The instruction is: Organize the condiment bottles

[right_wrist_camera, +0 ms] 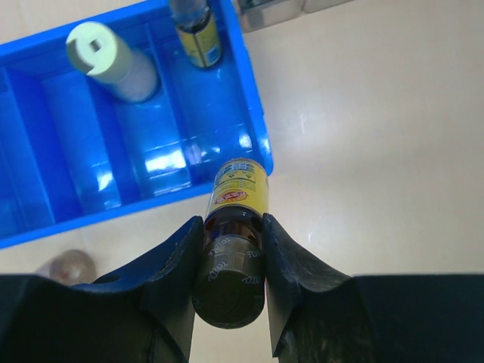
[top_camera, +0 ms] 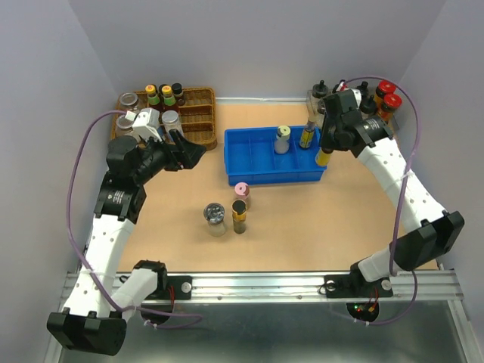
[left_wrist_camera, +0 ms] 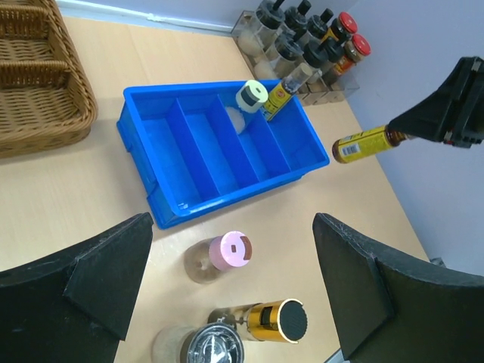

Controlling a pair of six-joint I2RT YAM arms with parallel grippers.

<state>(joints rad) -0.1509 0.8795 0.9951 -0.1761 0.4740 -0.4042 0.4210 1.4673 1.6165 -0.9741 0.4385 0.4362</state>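
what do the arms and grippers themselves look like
Both the left arm and right arm have white links dotted with small holes, joined by chunky black joints. A thin purple cable loops along each. The left gripper and right gripper are matte black, with broad wedge-shaped fingers.

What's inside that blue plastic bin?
A pale-green-lidded jar and a slim yellow-labelled bottle. Other compartments look bare; the floor under those two is hidden.
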